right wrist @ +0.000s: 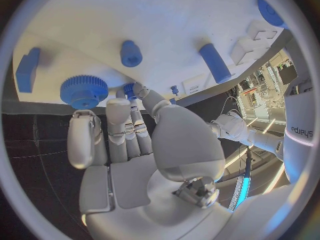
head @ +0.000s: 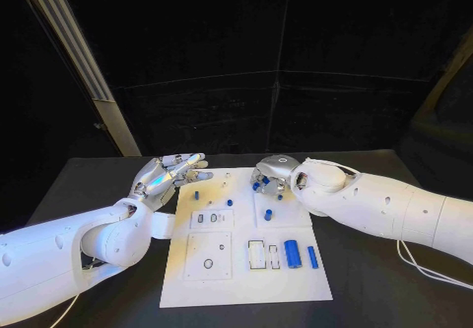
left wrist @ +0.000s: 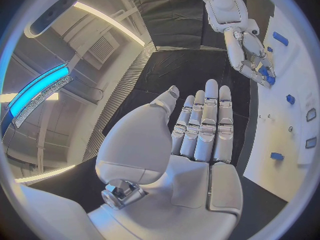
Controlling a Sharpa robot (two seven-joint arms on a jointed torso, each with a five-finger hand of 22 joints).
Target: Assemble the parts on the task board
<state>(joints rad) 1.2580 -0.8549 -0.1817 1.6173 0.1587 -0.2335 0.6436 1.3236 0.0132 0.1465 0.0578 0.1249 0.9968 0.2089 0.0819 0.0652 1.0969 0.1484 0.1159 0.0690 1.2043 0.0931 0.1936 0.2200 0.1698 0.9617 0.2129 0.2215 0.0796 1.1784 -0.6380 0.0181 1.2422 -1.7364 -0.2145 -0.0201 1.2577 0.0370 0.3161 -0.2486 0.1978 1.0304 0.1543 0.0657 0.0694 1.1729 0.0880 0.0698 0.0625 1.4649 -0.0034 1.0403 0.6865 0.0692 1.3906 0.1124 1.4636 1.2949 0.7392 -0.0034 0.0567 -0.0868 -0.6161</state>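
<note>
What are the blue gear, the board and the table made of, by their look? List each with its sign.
Gear: likely moulded or printed plastic, matt; even blue colour, fine teeth, no metallic shine.
Board: probably plastic or painted sheet, smooth satin white; flat, with crisp cut-outs. The pictures leave it open which.
Table: black and matt, perhaps a mat or cloth covering; no glare, and faint lines on it in the right wrist view.

The black worktop carried the white task board, which lay flat at its centre. A thin white cable trailed over the bare worktop at about 4 o'clock from the board, apart from the board's edge.
</note>
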